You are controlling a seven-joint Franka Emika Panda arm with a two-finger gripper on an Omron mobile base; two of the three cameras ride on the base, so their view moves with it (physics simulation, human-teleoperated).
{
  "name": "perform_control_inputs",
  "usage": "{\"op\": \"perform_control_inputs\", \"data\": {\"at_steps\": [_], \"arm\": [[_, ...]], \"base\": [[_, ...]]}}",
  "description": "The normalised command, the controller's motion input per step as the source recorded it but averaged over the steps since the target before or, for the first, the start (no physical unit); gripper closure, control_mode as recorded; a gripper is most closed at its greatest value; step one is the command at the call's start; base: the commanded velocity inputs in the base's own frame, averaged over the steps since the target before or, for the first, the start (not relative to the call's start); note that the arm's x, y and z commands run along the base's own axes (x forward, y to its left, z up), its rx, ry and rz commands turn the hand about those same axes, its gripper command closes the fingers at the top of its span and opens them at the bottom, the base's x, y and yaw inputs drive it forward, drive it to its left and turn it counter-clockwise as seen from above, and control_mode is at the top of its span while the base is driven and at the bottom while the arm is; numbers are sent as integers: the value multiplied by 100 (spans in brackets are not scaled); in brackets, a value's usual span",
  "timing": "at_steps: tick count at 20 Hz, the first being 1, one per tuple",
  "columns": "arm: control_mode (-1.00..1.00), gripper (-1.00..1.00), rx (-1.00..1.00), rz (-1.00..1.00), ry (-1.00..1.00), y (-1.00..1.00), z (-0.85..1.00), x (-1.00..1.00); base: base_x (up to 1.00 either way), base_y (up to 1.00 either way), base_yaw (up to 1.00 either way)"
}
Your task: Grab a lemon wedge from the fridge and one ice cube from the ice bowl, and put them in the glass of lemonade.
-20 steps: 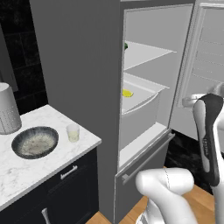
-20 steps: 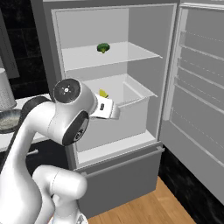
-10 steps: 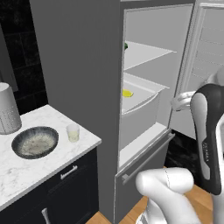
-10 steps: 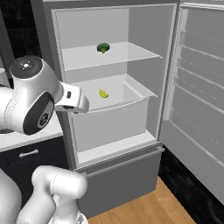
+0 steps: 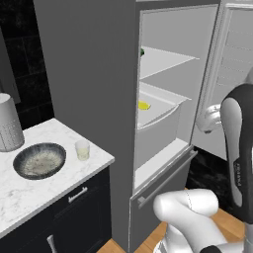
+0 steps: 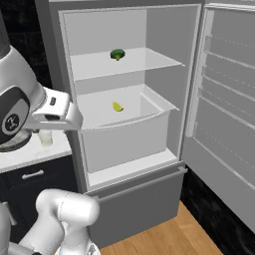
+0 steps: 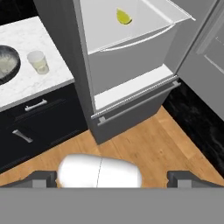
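The grey fridge (image 6: pixel 169 45) stands with its door swung wide to the right. The small yellow lemon wedge (image 6: pixel 117 106) lies on the lower shelf above the white drawer, also seen as lemon wedge (image 5: pixel 144 105) and lemon wedge (image 7: pixel 124 17). On the marble counter left of the fridge sit the dark-rimmed ice bowl (image 5: pixel 39 160) and the glass of lemonade (image 5: pixel 82 149), the glass (image 7: pixel 38 61) just right of the bowl (image 7: pixel 6 63). My gripper (image 7: pixel 111 178) is open and holds nothing. It hangs high in front of the fridge, well back from the drawer, facing down at the floor.
A green broccoli floret (image 6: pixel 117 54) rests on the upper fridge shelf. A tall white dotted cylinder (image 5: pixel 9 129) stands behind the bowl. The open fridge door (image 6: pixel 224 109) bounds the right side. Dark cabinet drawers (image 7: pixel 39 118) sit under the counter, wooden floor (image 7: pixel 148 148) below.
My arm has swung back from the fridge drawer, the hand moving left in the right base view. The gripper stayed open. The lemon wedge, bowl and glass have not moved.
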Motion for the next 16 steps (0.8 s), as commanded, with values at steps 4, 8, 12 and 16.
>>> {"op": "perform_control_inputs", "data": {"at_steps": [4,8,12,16], "arm": [[-100,-100,0,0,0,3,0,-8],[-100,-100,0,0,0,0,0,0],[-100,-100,-5,0,12,5,-30,-4],[100,-100,-1,0,3,0,-5,0]], "base": [[0,0,0],[0,0,0],[0,0,0],[5,-27,6]]}}
